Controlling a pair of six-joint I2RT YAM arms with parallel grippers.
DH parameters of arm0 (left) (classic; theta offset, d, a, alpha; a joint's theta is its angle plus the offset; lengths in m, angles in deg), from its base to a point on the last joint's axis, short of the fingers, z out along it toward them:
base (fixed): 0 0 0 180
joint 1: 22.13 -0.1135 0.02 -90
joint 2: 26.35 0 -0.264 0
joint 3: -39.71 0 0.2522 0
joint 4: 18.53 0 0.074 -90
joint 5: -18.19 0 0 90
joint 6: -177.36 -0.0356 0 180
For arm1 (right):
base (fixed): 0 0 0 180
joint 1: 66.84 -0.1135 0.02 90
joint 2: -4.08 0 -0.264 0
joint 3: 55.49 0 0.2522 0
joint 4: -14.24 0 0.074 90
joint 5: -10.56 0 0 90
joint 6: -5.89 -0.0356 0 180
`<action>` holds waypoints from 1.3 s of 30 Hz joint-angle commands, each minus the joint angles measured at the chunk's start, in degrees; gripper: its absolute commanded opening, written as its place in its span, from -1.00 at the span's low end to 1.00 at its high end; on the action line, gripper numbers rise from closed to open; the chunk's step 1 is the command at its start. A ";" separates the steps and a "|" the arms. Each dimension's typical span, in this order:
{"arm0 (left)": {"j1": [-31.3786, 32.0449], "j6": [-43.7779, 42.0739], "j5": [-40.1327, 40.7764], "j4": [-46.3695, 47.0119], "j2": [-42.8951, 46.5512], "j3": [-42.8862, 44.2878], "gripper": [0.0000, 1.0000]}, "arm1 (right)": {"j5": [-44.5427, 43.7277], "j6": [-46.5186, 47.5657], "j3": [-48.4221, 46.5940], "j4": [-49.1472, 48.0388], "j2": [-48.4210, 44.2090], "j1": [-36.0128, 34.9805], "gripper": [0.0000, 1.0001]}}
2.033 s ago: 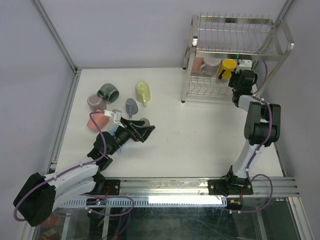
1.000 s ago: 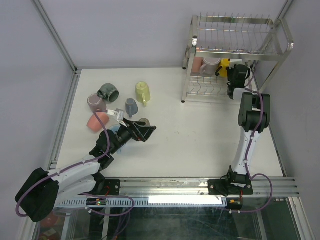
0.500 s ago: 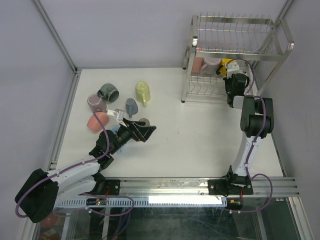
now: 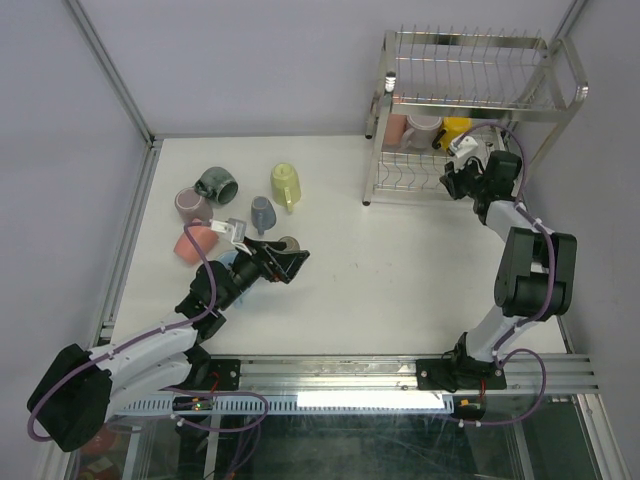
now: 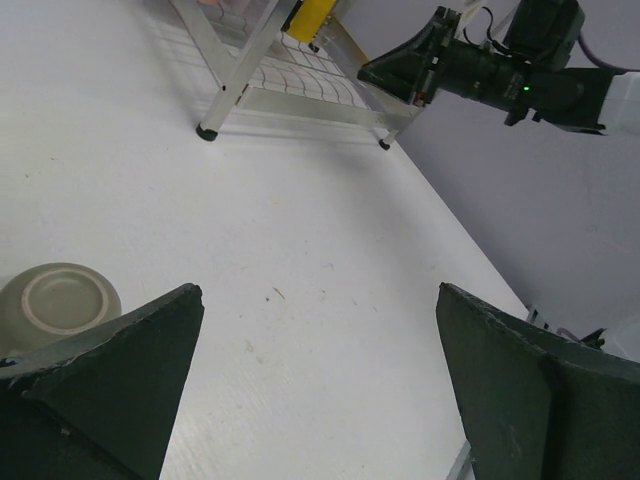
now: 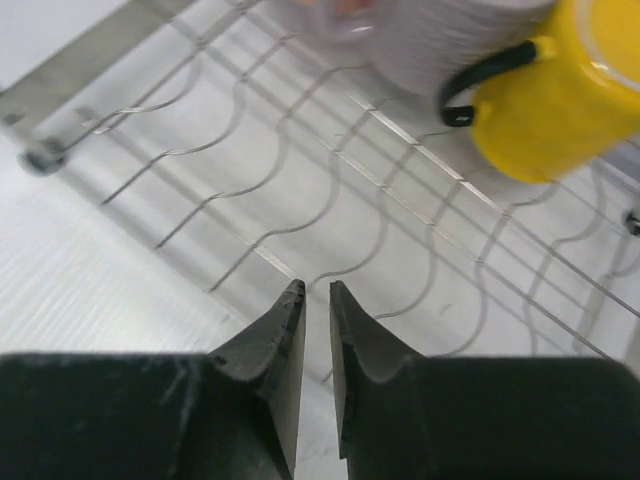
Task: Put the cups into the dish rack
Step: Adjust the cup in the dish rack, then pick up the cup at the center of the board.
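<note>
Cups sit in two places. A bright yellow mug [image 6: 560,100] with a dark handle rests on the wavy lower shelf of the shiny chrome wire dish rack [image 6: 300,190], just ahead of the right claw [image 6: 315,290], whose jaws are almost together and hold nothing. The left claw [image 5: 318,292] hangs wide open and empty over the white desk [image 5: 330,200], with a round taupe cup [image 5: 58,300] just beside one finger. A salmon pink cup [image 4: 194,242] and the others lie behind it. The taupe cup looks like the next pick. Shift the claw sideways until the cup is between the fingers, descend, close across its wall, then lift straight up before swinging toward the rack.
</note>
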 commanded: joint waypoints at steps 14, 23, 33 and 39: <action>-0.29 -10.03 8.68 -20.80 0.57 10.31 0.98 | 45.75 43.70 -11.62 75.19 -12.24 0.04 -0.45; -0.27 -12.92 17.25 -40.57 -6.67 23.50 0.90 | 52.12 60.10 -14.67 101.97 -13.13 -5.05 -0.15; -3.85 -17.14 27.73 -49.66 -11.93 31.97 0.30 | 49.15 48.09 -17.99 101.81 -12.23 -10.19 -0.10; -6.69 -19.43 28.29 -49.42 -21.64 36.47 0.03 | 42.87 20.67 -12.47 79.53 -19.63 -12.93 -0.09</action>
